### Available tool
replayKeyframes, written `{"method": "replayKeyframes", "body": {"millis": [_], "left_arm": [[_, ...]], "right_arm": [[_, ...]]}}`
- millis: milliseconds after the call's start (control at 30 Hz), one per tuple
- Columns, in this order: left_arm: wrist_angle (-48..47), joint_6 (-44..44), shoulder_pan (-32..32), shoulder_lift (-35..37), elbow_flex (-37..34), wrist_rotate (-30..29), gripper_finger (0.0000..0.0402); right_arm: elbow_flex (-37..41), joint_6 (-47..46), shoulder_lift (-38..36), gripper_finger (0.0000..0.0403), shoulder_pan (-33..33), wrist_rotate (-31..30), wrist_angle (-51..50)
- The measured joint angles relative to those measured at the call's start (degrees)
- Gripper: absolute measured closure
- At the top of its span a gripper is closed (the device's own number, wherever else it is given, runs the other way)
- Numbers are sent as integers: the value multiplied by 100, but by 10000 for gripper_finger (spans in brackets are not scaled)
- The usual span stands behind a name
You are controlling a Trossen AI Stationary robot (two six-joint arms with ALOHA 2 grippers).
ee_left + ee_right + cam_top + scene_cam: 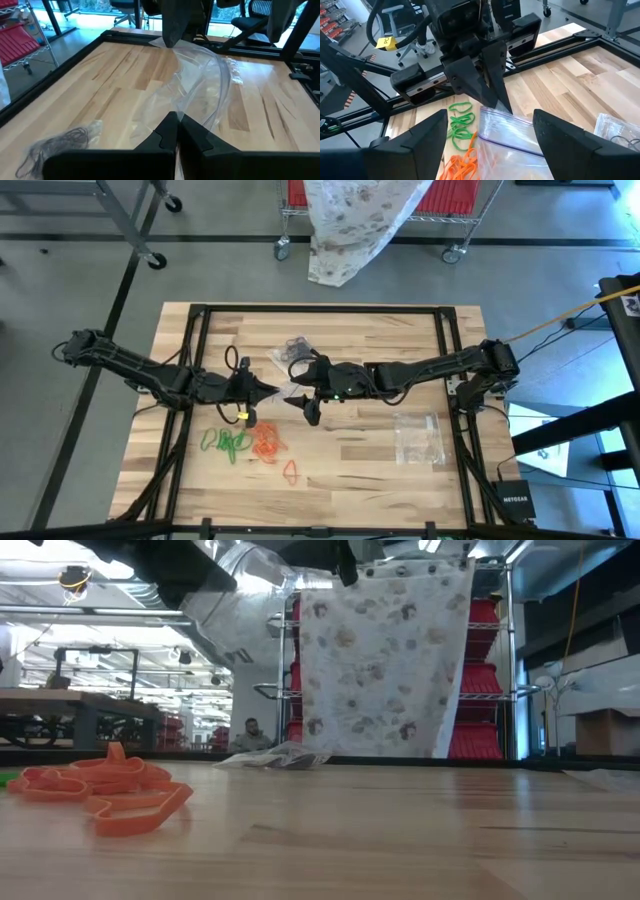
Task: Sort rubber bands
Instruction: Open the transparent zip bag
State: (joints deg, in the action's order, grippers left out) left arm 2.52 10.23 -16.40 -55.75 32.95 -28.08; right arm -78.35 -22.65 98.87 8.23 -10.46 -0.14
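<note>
A clear plastic bag point(200, 90) hangs above the table's middle between my two grippers. My left gripper point(176, 132) is shut on it. My right gripper point(303, 405) faces it from the right, open wide, with the bag's zip edge point(515, 137) lying between its fingers. Green rubber bands point(228, 443) and orange ones point(268, 442) lie in loose heaps on the wood nearer the front edge, with a single orange loop point(291, 470) beside them. Black bands point(55, 145) lie in another clear bag point(293, 348) toward the far side. My left gripper pinches the clear bag's edge point(181, 116) between its two shut fingers, coming nearly level from the table's left. The bag is lifted clear of the table and bulges open away from the fingers. My right gripper has one finger point(172, 25) at the bag's far rim; whether it touches, I cannot tell.
A third clear bag point(418, 435) lies flat on the wood at the right. The black frame rails point(320, 308) run around the tabletop. Beyond the table's far edge stands a wire cart with a patterned cloth point(385, 660) draped over it.
</note>
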Motion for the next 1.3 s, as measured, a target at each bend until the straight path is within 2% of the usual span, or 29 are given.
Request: {"method": "replayKeyframes", "body": {"millis": [1167,1300], "left_arm": [[-4,161,-17,0,0,0,401],[-4,157,-17,0,0,0,401]], "right_arm": [[0,6,0,118,-5,-54,26],[0,63,2,118,-11,-313,33]]}}
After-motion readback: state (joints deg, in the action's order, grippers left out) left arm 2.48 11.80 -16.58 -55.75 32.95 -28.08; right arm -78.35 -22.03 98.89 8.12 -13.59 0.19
